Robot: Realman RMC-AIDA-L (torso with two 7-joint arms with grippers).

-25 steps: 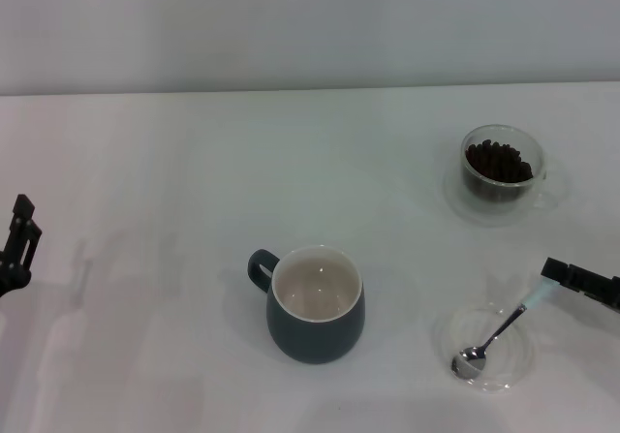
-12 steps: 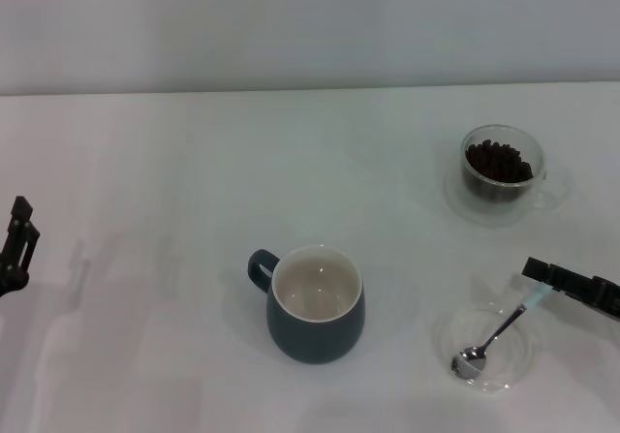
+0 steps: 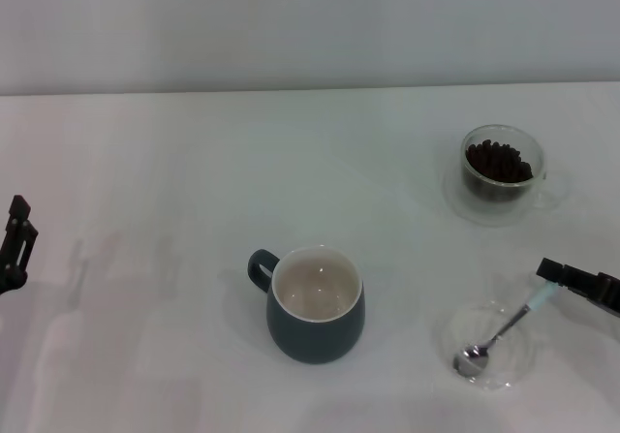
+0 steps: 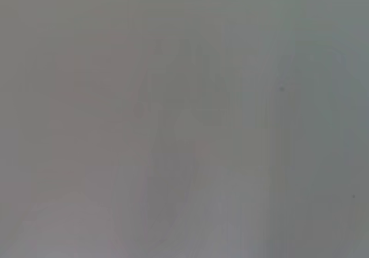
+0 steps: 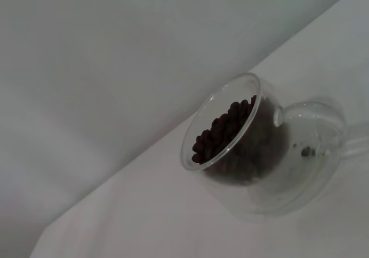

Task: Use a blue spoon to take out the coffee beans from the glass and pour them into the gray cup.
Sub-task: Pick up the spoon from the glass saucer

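The blue spoon [image 3: 504,328] lies in a flat clear saucer [image 3: 518,365] at the front right, its metal bowl down in the saucer and its pale handle slanting up to the right. My right gripper [image 3: 554,274] is at the tip of that handle, at the right edge of the head view. The glass [image 3: 536,162] with the coffee beans [image 3: 498,160] stands at the back right. Glass [image 5: 300,154] and beans [image 5: 228,132] also show in the right wrist view. The gray cup [image 3: 315,341] stands at the front middle, its inside white and bare. My left gripper [image 3: 14,244] is parked at the far left edge.
A second clear saucer [image 3: 455,201] lies under the glass. The white table [image 3: 194,162] ends at a pale wall behind. The left wrist view shows only a blank grey surface.
My right gripper slid left over the spoon handle, then drew back to the right to the handle's tip. The spoon has barely shifted. The left arm stayed still.
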